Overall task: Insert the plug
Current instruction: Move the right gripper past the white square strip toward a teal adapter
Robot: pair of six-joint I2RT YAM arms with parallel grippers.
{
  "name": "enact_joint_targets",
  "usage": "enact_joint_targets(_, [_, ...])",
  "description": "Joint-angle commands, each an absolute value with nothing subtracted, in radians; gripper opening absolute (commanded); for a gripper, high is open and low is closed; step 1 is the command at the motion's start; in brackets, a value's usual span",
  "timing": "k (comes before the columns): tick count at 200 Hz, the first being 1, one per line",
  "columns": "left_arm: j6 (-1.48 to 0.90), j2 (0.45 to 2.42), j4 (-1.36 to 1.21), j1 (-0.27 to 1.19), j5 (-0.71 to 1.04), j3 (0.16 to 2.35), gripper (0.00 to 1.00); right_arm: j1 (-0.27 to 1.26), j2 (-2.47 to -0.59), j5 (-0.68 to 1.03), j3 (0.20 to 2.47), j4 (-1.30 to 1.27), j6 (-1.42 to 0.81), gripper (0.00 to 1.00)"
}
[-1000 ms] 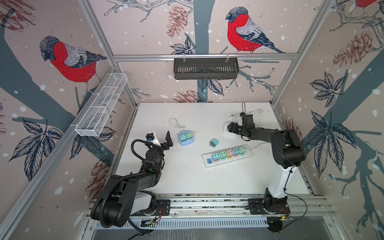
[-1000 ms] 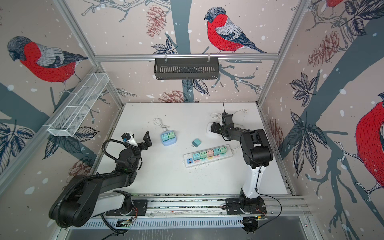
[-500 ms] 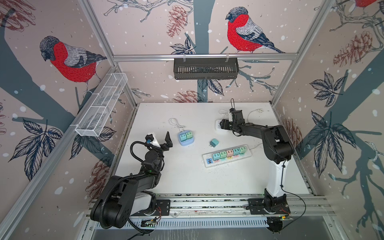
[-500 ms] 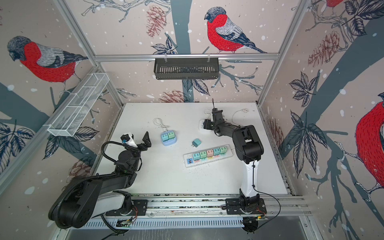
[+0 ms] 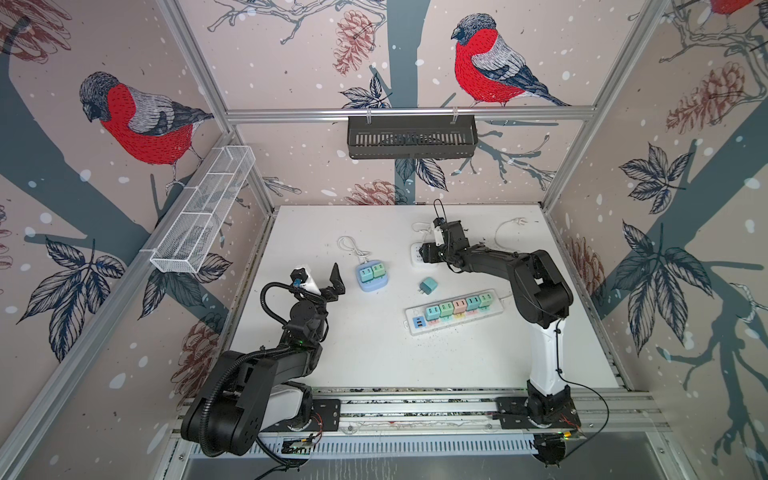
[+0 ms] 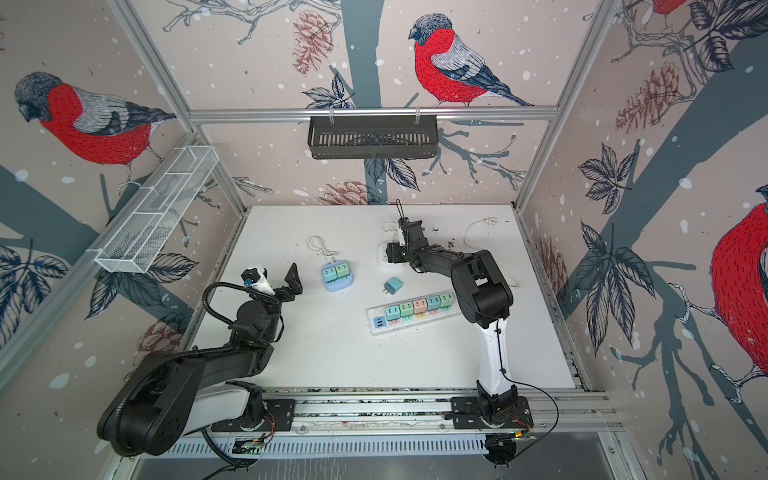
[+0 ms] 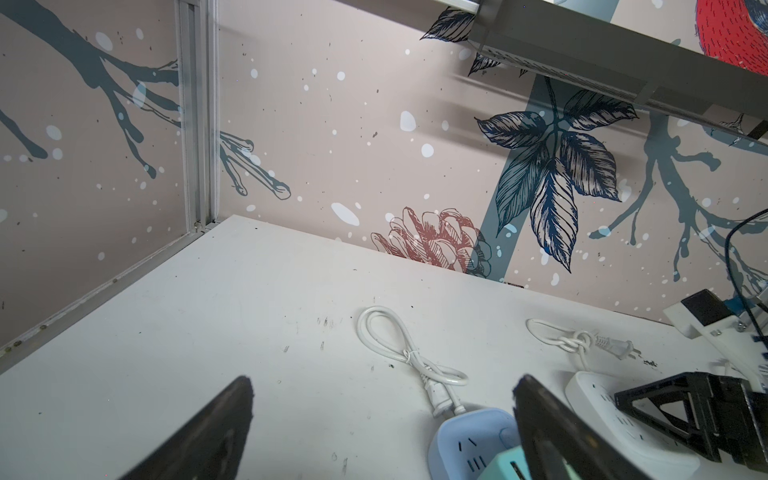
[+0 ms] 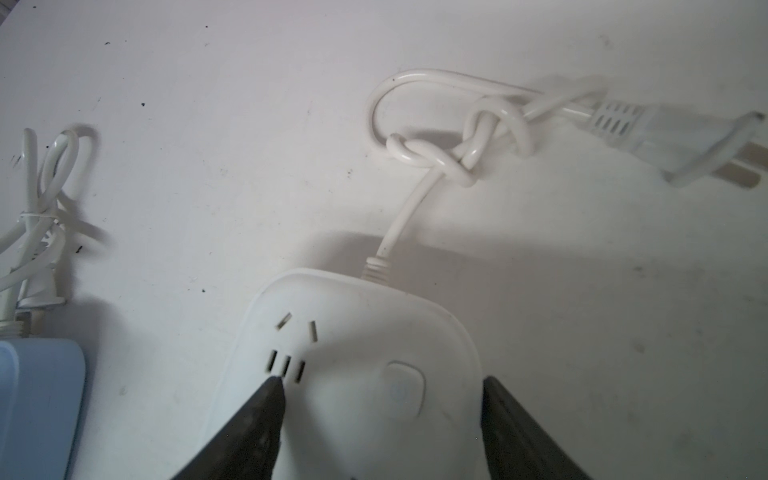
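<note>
Step in hand, by judgement: placing the socket (image 8: pixel 353 316), before any pick of the plug (image 5: pixel 428 286); plug not yet inserted, not yet touched. Plug teal, loose on the table (image 5: pixel 374 365), lying on its side with prongs out sideways; between the socket at the back and the strip (image 5: pixel 412 315) in front, apart from both.

Right gripper (image 8: pixel 380 380) low over the socket, about half closed; one finger (image 8: pixel 532 436) against one edge of the socket, the other overlapping the opposite edge near the slots; seemingly clenched on the socket across its width, though not fully sure from the wrist view. Socket face empty, slots free; knotted cord (image 8: pixel 415 199) behind it.

Left gripper (image 5: pixel 318 277) lifted above the table, spread wide, holding nothing; just beside the blue cube (image 5: pixel 370 286) with two plugs already in it. Five plugs in a row on the strip; so probably the white socket as target.

Next move, as judgement: release the socket once flat and well placed; go to the plug; take it by the body, not by the prongs; turn the prongs downward; line up with the matching slots; press straight down. Perhaps need of the left gripper to steady the socket, because light and easy to slide.
</note>
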State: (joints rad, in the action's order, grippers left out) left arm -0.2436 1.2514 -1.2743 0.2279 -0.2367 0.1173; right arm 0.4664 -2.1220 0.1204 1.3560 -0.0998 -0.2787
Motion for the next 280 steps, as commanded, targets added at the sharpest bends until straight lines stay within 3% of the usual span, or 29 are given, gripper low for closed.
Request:
enact_joint_targets(1, [-0.250, 1.254, -1.345, 0.225, -0.236, 0.122, 0.97, 0.495, -2.134, 0.128, 1.359, 0.034, -0.228, 0.73])
enact_joint_targets(54, [-0.252, 1.255, -1.342, 0.223, -0.232, 0.125, 0.97, 0.538, -2.123, 0.078, 1.387, 0.080, -0.232, 0.76])
enact_joint_targets(124, [-0.252, 1.259, -1.309, 0.221, -0.218, 0.145, 0.97, 0.591, -1.900, -0.067, 1.362, 0.332, -0.356, 0.89])
enact_joint_targets(179, [-0.255, 1.249, -1.293, 0.212, -0.221, 0.147, 0.97, 0.607, -1.877, -0.046, 1.341, 0.493, -0.392, 0.93])
enact_joint_targets(246, [-0.256, 1.258, -1.277, 0.213, -0.206, 0.161, 0.97, 0.603, -1.888, 0.165, 1.317, 0.538, -0.397, 0.98])
enact_joint_targets(280, [-0.257, 1.259, -1.273, 0.213, -0.206, 0.162, 0.97, 0.603, -1.908, 0.169, 1.323, 0.551, -0.386, 0.98])
